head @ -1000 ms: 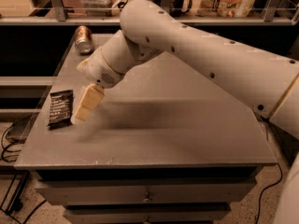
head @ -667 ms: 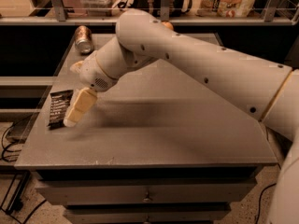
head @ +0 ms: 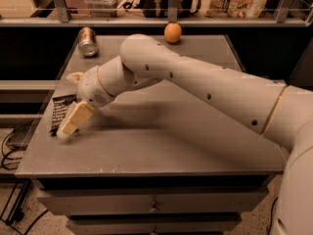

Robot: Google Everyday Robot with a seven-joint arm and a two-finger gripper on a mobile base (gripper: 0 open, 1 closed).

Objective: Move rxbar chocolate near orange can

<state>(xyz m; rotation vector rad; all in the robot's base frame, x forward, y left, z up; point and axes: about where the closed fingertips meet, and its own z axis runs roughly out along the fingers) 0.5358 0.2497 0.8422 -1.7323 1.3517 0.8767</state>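
Plainly, one rxbar chocolate (head: pixel 59 112), a flat black rectangular wrapper with white print too small to read, lies at the left edge of the matte grey worktop (head: pixel 171 151). The single smooth cream gripper (head: pixel 72 121) partly covers it, and that gripper is open. One orange can (head: pixel 88 40), a coppery cylinder with a silver end, lies near the far left corner, and one round orange fruit (head: pixel 172 32) sits at the far edge.
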